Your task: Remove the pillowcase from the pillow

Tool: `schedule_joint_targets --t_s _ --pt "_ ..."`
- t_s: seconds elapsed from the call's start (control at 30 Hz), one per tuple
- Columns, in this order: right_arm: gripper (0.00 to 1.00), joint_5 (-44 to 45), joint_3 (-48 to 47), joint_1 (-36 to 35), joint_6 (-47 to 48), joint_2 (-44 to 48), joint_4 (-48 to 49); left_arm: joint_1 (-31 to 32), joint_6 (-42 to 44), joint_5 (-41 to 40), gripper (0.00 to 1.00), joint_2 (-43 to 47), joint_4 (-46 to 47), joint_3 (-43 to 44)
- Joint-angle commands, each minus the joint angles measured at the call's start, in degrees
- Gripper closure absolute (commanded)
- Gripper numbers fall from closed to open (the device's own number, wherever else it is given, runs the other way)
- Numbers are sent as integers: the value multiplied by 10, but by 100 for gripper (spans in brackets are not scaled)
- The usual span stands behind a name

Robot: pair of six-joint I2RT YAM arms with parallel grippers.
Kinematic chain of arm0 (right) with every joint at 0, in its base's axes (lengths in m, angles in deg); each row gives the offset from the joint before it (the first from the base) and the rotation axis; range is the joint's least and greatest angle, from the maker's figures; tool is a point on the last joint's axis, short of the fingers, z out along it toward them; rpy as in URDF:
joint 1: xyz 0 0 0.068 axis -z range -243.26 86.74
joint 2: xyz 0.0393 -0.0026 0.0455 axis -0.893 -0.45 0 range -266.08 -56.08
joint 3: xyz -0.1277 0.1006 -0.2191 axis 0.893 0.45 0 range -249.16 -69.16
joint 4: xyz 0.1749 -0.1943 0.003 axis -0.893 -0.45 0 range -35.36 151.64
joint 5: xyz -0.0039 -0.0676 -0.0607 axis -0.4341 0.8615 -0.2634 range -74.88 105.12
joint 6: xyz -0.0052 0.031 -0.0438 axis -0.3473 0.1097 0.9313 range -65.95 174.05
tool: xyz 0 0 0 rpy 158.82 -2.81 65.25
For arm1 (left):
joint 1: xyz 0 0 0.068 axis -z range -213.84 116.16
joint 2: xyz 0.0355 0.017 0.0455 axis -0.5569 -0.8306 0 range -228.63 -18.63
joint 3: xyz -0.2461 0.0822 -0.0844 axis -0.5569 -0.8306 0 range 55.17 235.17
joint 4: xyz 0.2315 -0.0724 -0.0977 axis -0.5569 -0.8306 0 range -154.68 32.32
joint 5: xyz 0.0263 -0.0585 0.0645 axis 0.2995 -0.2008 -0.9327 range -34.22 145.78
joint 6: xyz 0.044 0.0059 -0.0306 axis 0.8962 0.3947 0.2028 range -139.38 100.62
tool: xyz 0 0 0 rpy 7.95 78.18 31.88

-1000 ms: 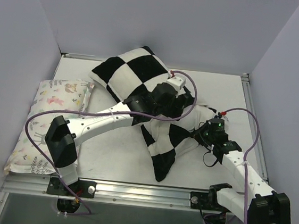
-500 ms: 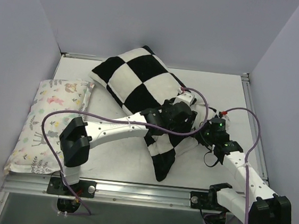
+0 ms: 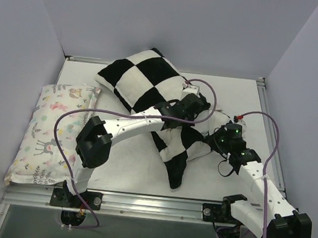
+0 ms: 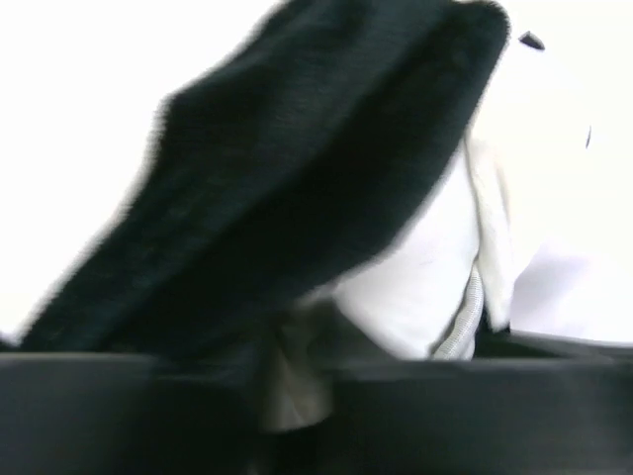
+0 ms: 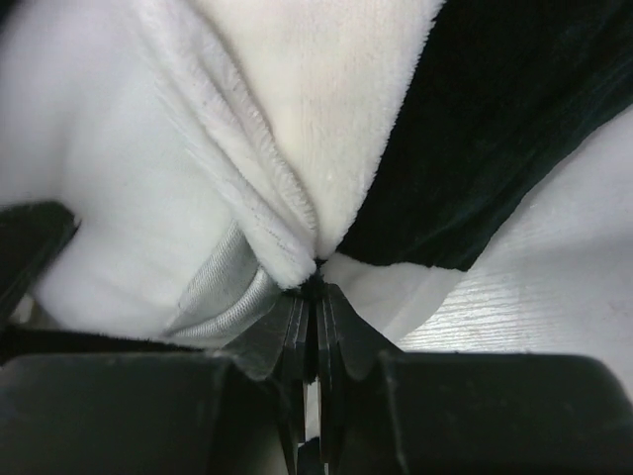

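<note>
Two grippers are at the pillowcase (image 3: 146, 78), which lies crumpled to the right of the floral pillow (image 3: 52, 133). Farthest from the floral pillow, the right gripper (image 5: 316, 287) is clamped on a white hem fold of the pillowcase. The left gripper (image 3: 197, 110) is nearer, on the checkered cloth; whether its fingers grasp anything I cannot tell. A white part of the pillow (image 3: 220, 120) shows beside it.

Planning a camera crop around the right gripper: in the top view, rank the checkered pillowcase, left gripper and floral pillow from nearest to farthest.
1. The checkered pillowcase, pinched in the right gripper.
2. The left gripper, up-left beside it.
3. The floral pillow, far left.
</note>
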Motion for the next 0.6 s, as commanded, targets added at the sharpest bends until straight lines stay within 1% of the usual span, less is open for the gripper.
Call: schedule_joint_targets --t_s 0.0,0.03,0.1,0.13,0.2,0.23,0.3,0.33,0.4,0.43,0.57 --pt "100 6 -47 -1 37 -6 -55 -34 -6 30 94 -41 12 30" --pt "99 4 -54 -4 42 -5 -62 -36 -7 55 100 -43 19 29" --pt "93 6 -83 -7 57 -4 -86 -41 -17 78 100 -40 44 16" --pt "80 6 -93 -13 62 -3 -93 -41 -21 95 100 -36 56 9" --pt "65 4 -116 -24 64 6 -106 -42 -43 105 100 -25 85 -13" --pt "52 8 -121 -32 63 12 -116 -42 -51 110 100 -21 96 -20" --pt "42 17 -134 -63 59 34 -133 -40 -71 110 100 -7 121 -39" --pt "34 39 -149 -76 58 40 -140 -38 -75 109 100 -4 129 -45" --pt "29 63 -163 -112 55 42 -159 -35 -88 101 100 4 143 -54" --pt "26 65 -174 -119 53 40 -161 -35 -90 100 100 6 147 -57" --pt "21 85 -176 -135 44 15 -164 -34 -106 104 100 12 164 -65"
